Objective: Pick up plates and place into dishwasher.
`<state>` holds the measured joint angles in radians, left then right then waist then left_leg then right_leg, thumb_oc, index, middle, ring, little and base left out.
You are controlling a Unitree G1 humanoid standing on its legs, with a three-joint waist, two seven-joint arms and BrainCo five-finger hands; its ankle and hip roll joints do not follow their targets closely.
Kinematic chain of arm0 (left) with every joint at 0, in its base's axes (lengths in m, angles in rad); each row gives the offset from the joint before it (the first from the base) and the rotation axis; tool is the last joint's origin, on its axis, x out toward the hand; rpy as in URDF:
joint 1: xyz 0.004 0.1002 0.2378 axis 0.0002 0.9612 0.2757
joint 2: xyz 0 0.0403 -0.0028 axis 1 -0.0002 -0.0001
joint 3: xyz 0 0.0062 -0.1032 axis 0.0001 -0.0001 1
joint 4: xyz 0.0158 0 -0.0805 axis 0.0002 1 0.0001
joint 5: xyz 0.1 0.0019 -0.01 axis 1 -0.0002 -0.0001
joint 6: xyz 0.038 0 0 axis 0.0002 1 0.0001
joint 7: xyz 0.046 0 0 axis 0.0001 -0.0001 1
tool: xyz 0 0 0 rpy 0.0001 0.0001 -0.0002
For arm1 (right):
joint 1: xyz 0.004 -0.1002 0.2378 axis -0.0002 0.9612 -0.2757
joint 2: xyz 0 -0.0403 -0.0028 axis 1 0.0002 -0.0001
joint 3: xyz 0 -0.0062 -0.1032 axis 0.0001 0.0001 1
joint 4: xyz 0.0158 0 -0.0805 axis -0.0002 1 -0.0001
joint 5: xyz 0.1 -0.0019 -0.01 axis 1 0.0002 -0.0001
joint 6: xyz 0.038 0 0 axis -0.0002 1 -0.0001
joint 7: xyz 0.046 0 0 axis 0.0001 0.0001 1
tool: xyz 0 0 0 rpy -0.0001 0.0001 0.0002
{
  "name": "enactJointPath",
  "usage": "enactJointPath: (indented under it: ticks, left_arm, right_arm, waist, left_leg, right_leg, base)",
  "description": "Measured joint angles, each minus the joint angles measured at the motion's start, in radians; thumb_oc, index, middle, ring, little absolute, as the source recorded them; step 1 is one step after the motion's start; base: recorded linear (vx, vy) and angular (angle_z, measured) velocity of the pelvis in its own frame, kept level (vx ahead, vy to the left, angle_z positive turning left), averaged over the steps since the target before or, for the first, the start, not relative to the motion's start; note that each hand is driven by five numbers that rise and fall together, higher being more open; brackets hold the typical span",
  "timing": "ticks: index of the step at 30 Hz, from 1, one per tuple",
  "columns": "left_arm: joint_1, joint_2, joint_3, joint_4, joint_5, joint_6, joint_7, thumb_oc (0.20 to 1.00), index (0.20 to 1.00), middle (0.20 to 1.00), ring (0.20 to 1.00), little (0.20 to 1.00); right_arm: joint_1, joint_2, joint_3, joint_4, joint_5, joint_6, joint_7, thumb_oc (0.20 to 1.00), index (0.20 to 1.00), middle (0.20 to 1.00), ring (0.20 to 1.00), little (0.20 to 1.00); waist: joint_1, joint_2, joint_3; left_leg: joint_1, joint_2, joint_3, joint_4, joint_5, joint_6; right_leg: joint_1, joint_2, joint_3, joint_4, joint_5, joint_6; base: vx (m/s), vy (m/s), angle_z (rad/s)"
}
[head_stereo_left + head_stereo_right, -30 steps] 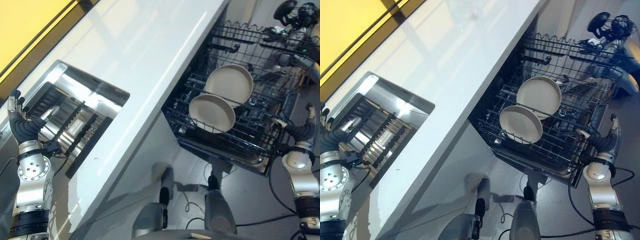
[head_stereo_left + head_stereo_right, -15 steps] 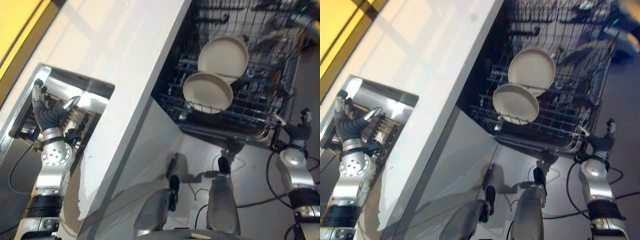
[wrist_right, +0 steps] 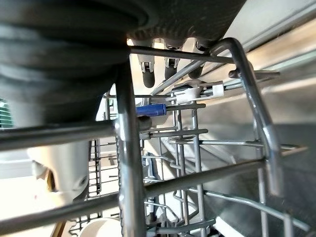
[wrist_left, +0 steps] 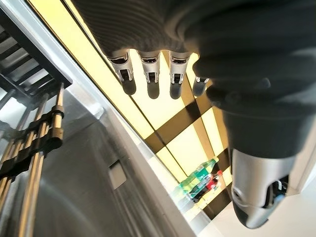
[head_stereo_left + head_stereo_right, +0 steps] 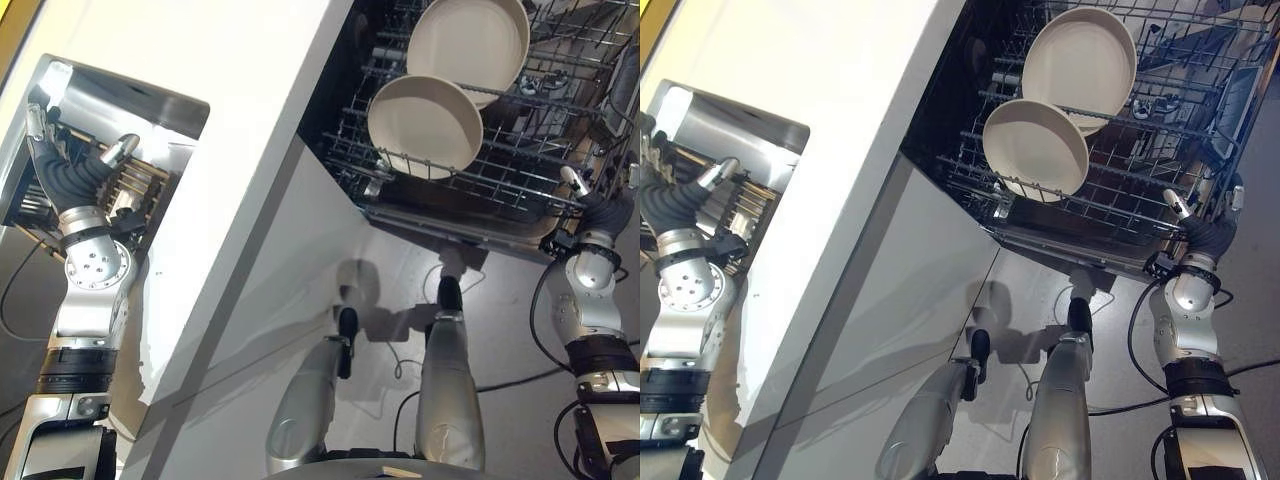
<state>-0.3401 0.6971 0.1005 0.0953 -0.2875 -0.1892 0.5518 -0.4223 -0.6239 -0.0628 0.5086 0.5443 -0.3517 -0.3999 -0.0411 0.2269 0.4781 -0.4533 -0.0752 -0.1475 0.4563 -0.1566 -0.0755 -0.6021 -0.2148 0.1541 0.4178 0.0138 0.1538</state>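
My left hand [image 5: 72, 180] hangs with fingers straight and empty over the sink [image 5: 150, 95]; my right hand [image 5: 1200, 235], fingers relaxed, holds nothing beside the dishwasher rack [image 5: 590, 130]. Two plates [image 5: 425, 125] already stand there. I should search the sink rack [image 5: 135, 185] before reaching.

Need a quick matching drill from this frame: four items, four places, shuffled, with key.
Items:
1. left hand
2. right hand
3. plates
4. counter

Places:
A. standing on edge in the rack
B. over the sink
C. at the near corner of the dishwasher rack
D. between sink and rack

Pairs: 1-B, 2-C, 3-A, 4-D
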Motion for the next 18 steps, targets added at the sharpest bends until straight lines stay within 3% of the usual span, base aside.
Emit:
enactJointPath:
  ticks: [9, 18]
  left_arm:
    - [-0.001, -0.024, -0.001, -0.078, 0.000, -0.003, 0.003, 1.000, 1.000, 1.000, 1.000, 1.000]
    - [0.000, -0.027, -0.007, -0.079, 0.037, 0.012, 0.010, 1.000, 1.000, 1.000, 1.000, 1.000]
  right_arm:
    - [-0.021, 0.087, 0.089, -0.012, 0.037, 0.008, 0.077, 1.000, 1.000, 1.000, 1.000, 1.000]
    - [-0.050, 0.095, 0.100, -0.013, 0.037, 0.026, 0.090, 1.000, 1.000, 1.000, 1.000, 1.000]
  waist:
    - [0.032, -0.001, 0.000]
    - [0.033, 0.000, 0.000]
  left_leg:
    - [-0.015, -0.005, -0.006, 0.004, -0.001, -0.003]
    - [-0.031, -0.042, -0.018, 0.018, 0.006, 0.001]
  right_leg:
    - [-0.013, -0.005, -0.003, 0.017, -0.003, 0.002]
    - [-0.018, -0.043, -0.013, 0.036, -0.018, 0.016]
  base:
    - [0.04, 0.054, 0.04]
    - [0.02, 0.085, 0.10]
